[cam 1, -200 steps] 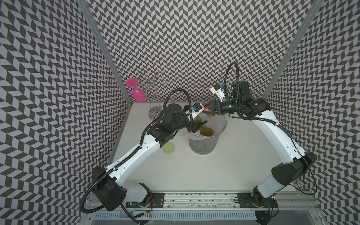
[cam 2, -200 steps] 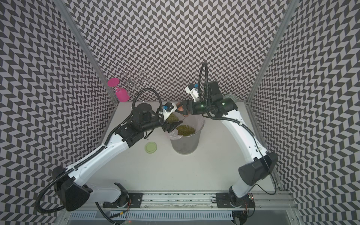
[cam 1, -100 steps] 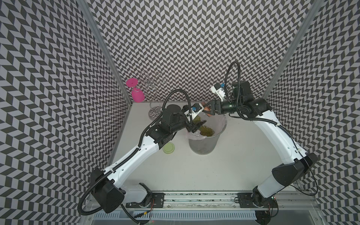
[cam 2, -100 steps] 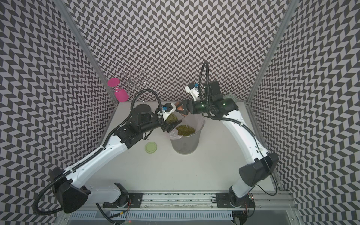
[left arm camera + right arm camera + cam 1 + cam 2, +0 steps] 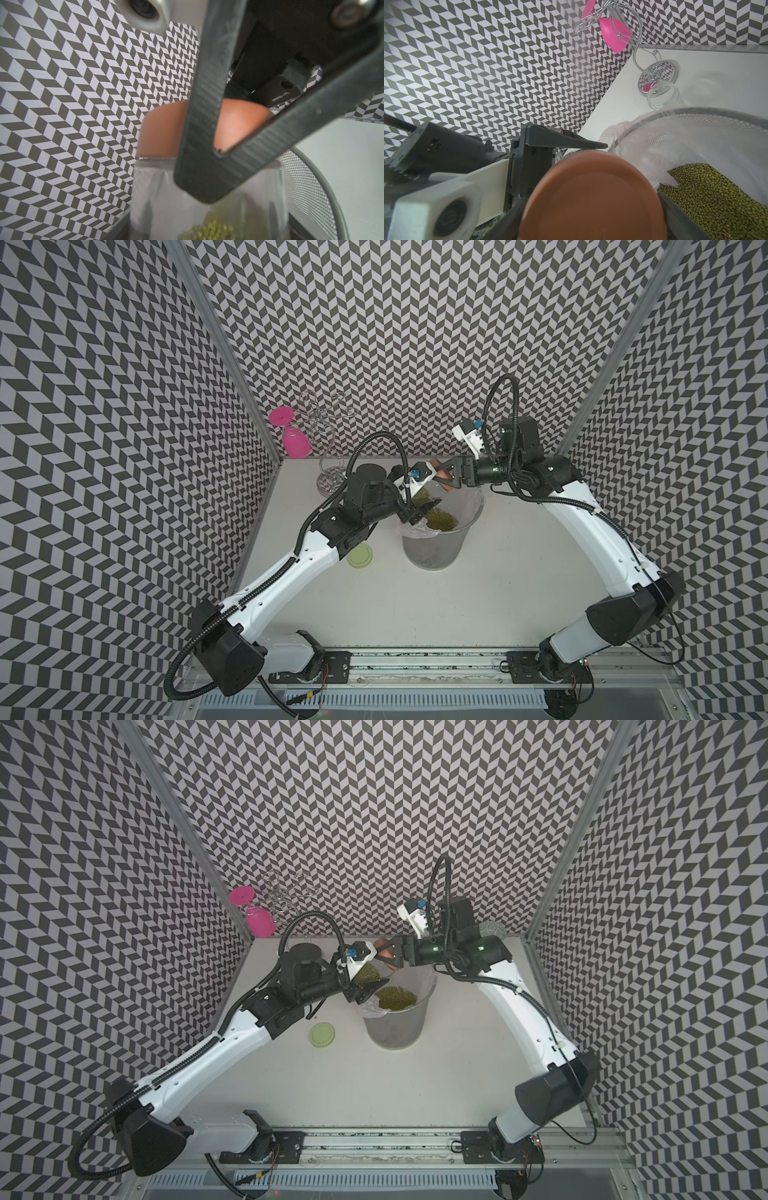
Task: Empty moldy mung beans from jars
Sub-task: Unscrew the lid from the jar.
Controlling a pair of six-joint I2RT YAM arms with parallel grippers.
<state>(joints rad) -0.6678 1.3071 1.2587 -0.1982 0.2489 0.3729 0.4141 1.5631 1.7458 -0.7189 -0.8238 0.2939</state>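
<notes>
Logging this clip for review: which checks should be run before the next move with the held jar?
1. Left pincer clamped on the jar: ok.
2. Right pincer clamped on the orange lid: ok.
3. Orange lid freed from the jar: cannot tell.
4. Jar fully over the bin: cannot tell; it sits at the rim.
5. Mung beans in the jar to pour: ok, some show.
6. Pale green lid apart from the bin: ok.
</notes>
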